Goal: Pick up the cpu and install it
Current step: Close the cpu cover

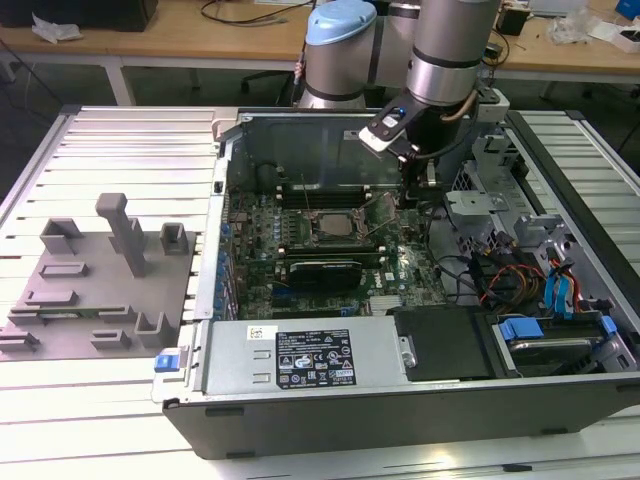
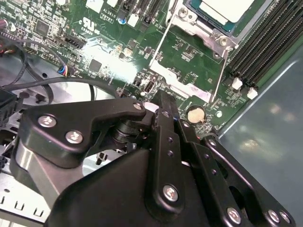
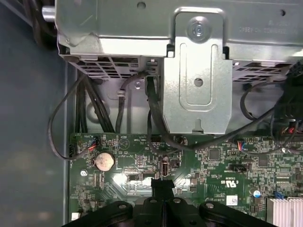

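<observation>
While the square silver-topped cpu (image 2: 222,7) lies in its socket (image 2: 190,17), black hand (image 3: 163,187) beside the socket is closed, empty; metal latch frame (image 2: 183,86) open.

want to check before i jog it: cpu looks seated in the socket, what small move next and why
Probably ease the gripper slightly toward the socket's metal frame, ready to push it closed. The cpu already lies in the socket, the frame is flipped open beside it, and the gripper is shut with nothing in it, just short of the frame.
</observation>
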Robot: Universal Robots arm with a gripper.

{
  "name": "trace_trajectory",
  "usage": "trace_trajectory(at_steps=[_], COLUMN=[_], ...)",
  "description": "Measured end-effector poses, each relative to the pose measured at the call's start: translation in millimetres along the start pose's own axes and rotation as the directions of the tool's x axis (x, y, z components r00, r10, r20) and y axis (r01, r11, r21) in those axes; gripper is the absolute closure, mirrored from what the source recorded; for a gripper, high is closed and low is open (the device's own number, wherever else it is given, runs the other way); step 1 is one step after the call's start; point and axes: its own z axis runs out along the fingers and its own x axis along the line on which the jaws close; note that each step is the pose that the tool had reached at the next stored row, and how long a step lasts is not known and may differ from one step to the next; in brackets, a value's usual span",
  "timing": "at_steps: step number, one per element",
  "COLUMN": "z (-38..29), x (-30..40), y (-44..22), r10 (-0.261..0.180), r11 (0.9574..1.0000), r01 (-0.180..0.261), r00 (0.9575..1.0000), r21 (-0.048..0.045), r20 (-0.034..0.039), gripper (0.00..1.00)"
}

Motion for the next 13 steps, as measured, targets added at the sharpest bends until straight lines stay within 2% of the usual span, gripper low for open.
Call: trace_trajectory(at_steps=[5,7,8,9,13], z=[0.9,1.6,2.6,6.0,8.3], x=[1.3,4.3,9.0,11.8,12.8], y=[-0.1,0.0,0.1,0.0,-1.1], r10=[-0.002,-0.002,-0.002,-0.002,-0.002], r11=[1.0,1.0,1.0,1.0,1.0], r01=[0.002,0.002,0.002,0.002,0.002], r00=[1.0,1.0,1.0,1.0,1.0], r21=[-0.0002,-0.0001,-0.0001,-0.0001,-0.0001], r20=[-0.0007,-0.0017,-0.002,-0.0019,-0.002], gripper=[0.89,0.89,0.89,0.89,0.89])
